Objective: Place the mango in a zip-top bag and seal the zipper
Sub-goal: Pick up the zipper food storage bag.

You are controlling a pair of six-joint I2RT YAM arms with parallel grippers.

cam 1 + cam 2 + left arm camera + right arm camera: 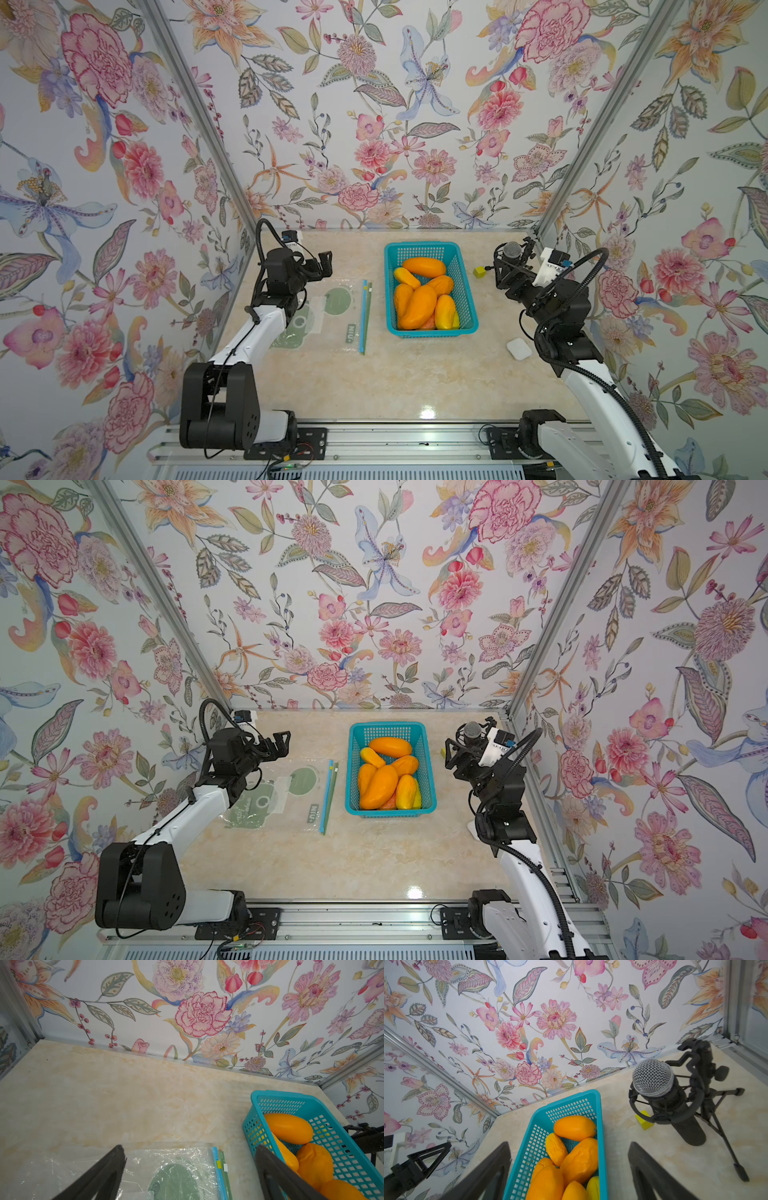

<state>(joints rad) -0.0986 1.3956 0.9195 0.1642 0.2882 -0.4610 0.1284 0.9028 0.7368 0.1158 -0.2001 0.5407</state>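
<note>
With left gripper (190, 1148) and right gripper (569, 1144) both gaping and empty, the topmost mango (419, 307) in the basket (428, 245) looked firm, probably slippery, best pinched across its narrow middle.

Mangoes (422, 305) in basket (419, 245), right of bag (332, 326).

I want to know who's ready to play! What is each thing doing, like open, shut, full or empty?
zip-top bag, flat and empty
basket, upright, nearly full
mangoes, piled in the basket
left gripper, open, holding nothing
right gripper, open, holding nothing
microphone, propped up, untouched
</note>
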